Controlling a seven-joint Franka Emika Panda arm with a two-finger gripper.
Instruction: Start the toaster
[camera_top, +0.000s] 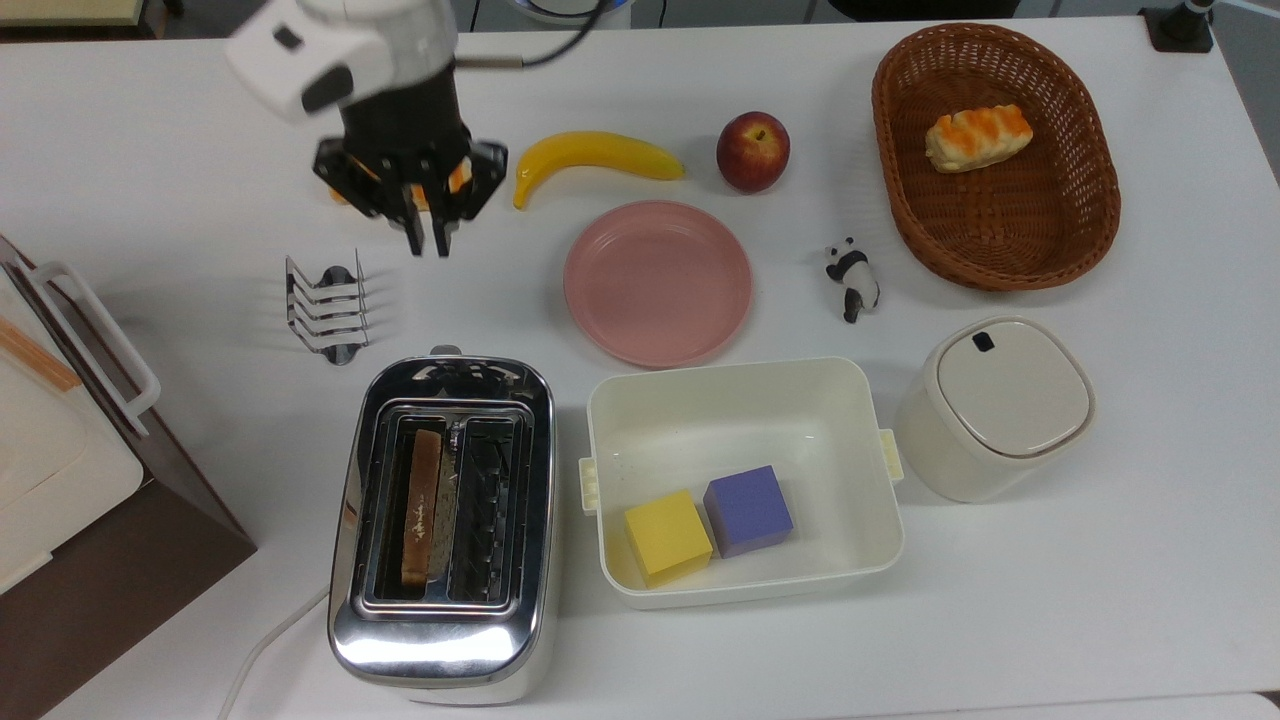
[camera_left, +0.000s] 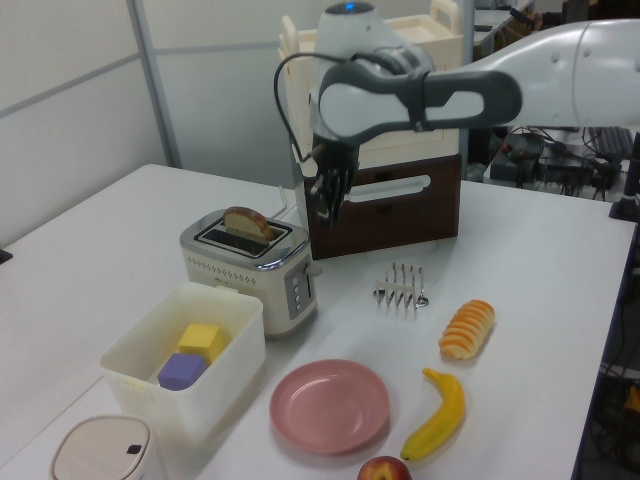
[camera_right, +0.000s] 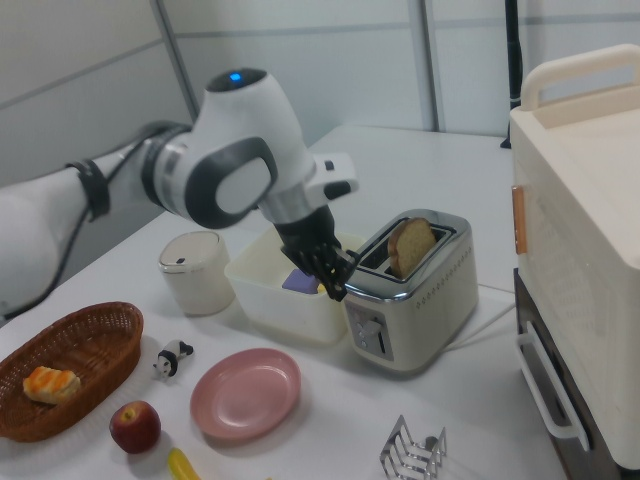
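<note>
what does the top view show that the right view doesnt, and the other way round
The top view alone gives the yellow cube beside the purple cube in the white bin, and the whole banana.

The right view alone gives the toaster's front panel with its buttons, and the bread slice standing up out of a slot.

Both show the closing gripper short of the toaster, the pink plate, apple, panda figure, wicker basket and toast rack.

No readable text, labels, brands, numbers or signs on any object in view.
</note>
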